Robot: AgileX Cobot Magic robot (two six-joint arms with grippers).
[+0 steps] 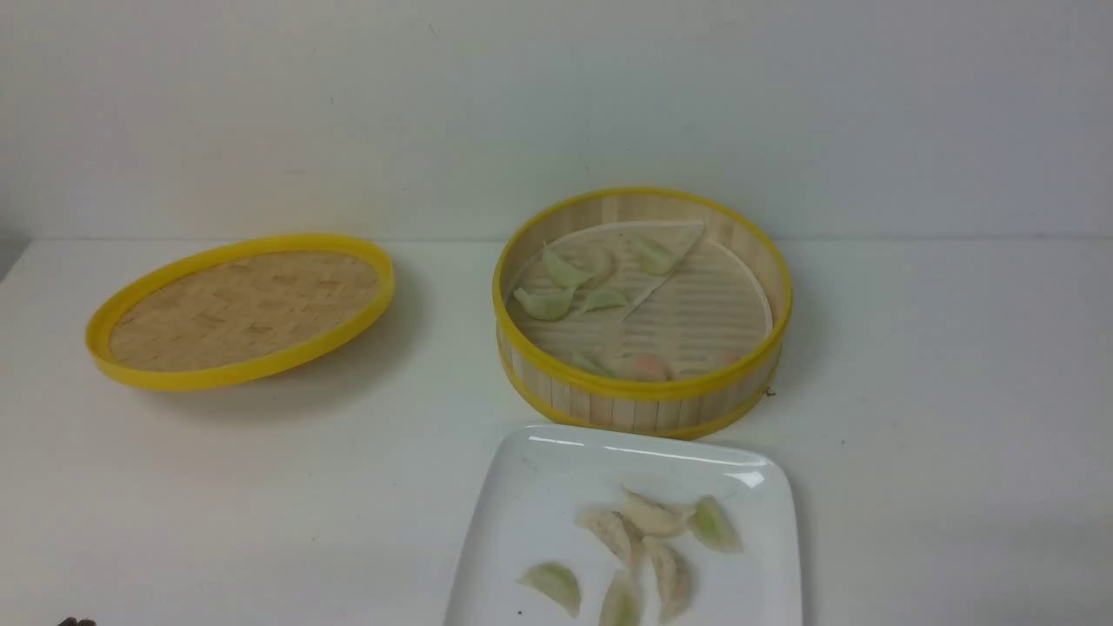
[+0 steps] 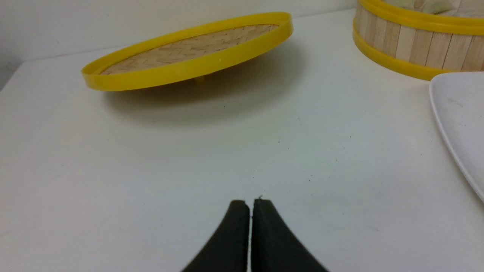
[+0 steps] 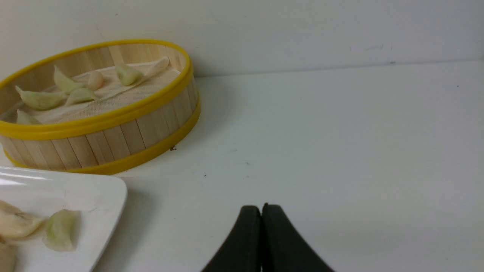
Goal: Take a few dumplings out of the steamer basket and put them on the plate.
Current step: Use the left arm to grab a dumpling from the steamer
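Note:
The steamer basket [image 1: 642,396] stands mid-table with several green and pinkish dumplings [image 1: 545,303] on its folded paper liner; it also shows in the right wrist view [image 3: 113,139] and the left wrist view [image 2: 408,41]. The white plate [image 1: 530,496] lies just in front of it and holds several dumplings [image 1: 652,517], pale green and off-white. My left gripper [image 2: 251,202] is shut and empty over bare table, left of the plate. My right gripper [image 3: 261,207] is shut and empty over bare table, right of the plate. Only a bit of my left gripper shows in the front view.
The shallow woven lid [image 1: 243,309] with its yellow rim rests tilted at the left of the table, also in the left wrist view [image 2: 189,53]. A white wall stands behind the table.

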